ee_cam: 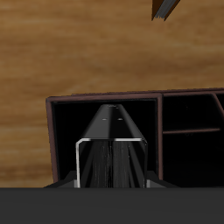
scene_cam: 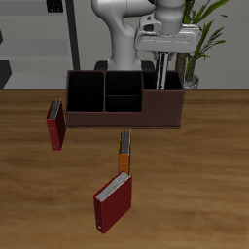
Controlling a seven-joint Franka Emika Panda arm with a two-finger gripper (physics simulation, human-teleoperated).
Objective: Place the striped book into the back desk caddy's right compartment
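Exterior: gripper (scene_cam: 163, 60) sits over the caddy (scene_cam: 124, 100) at its wide end section (scene_cam: 163, 97). Striped book (scene_cam: 160, 76) hangs upright from the fingers, lower part already inside that section. Looks nearly done: lower, release, retract upward.

Wrist: fingers clamped on the book (ee_cam: 111, 149), one either side. Black, grey and white lengthwise stripes, thin, pale metal-looking edge. It points into the black-floored compartment (ee_cam: 66, 131), walls clear of both fingers; counter (ee_cam: 79, 44) beyond.
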